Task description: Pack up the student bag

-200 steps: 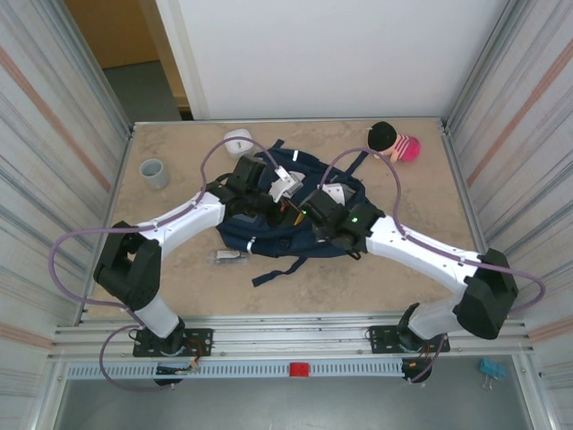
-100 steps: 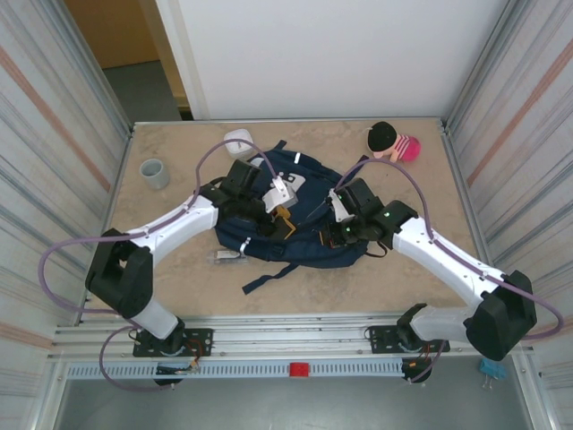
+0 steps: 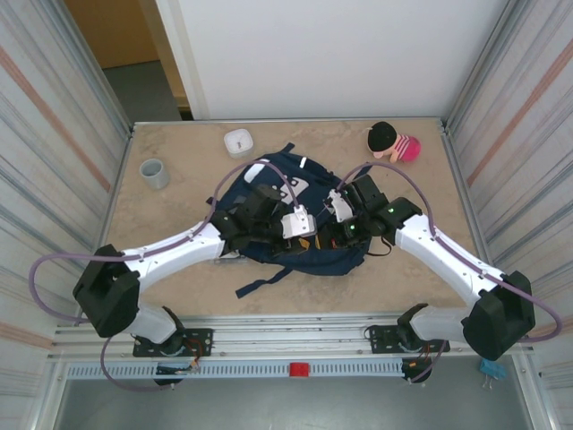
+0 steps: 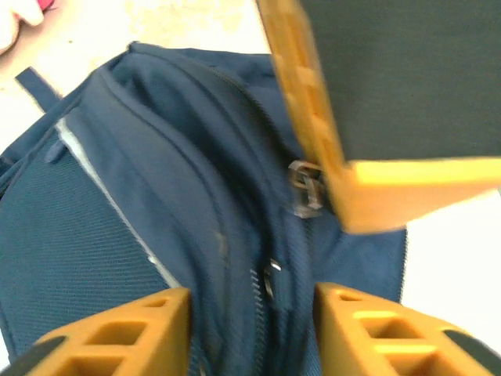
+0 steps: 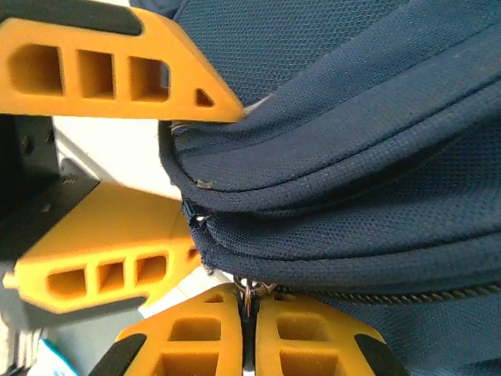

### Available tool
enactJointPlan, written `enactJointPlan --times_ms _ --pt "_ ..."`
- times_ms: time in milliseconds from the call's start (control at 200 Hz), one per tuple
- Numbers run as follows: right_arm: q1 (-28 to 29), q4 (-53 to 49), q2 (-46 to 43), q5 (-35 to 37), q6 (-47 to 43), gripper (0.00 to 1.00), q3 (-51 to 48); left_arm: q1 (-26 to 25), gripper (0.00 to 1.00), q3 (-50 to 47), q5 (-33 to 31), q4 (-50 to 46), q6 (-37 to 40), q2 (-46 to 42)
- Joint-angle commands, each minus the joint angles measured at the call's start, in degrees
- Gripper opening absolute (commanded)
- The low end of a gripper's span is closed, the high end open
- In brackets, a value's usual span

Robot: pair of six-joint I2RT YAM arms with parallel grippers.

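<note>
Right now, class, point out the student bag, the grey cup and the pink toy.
student bag (image 3: 313, 258), top external view, near fabric edge
grey cup (image 3: 154, 173), top external view, open top
pink toy (image 3: 405, 148), top external view, striped body

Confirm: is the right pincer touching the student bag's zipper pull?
Touching. The right wrist view shows the right pincer shut on the zipper pull of the student bag, with no gap.

A grey cup (image 3: 154, 173) stood near the far left corner of the table (image 3: 331, 143). A white tub (image 3: 238, 142) sat by its far edge, left of middle. A pink-and-black plush toy (image 3: 392, 141) lay near its far right corner.
</note>
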Motion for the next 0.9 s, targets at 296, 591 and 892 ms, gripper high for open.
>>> enactJointPlan --times_ms 296,591,892 --pt "-11.72 -10.18 -0.58 -6.78 -8.71 0.0 0.71 4.27 0.04 -2.22 1.35 -7.06 12.19 -1.23" --pt "-17.86 -12.44 0.94 -6.98 -13.93 0.0 0.35 5.73 0.07 -3.95 4.41 -10.24 18.23 -3.29" --pt "-16.64 -5.83 -2.25 -10.69 -6.4 0.0 -4.28 9.53 0.56 -7.27 2.95 0.25 0.6 -7.28"
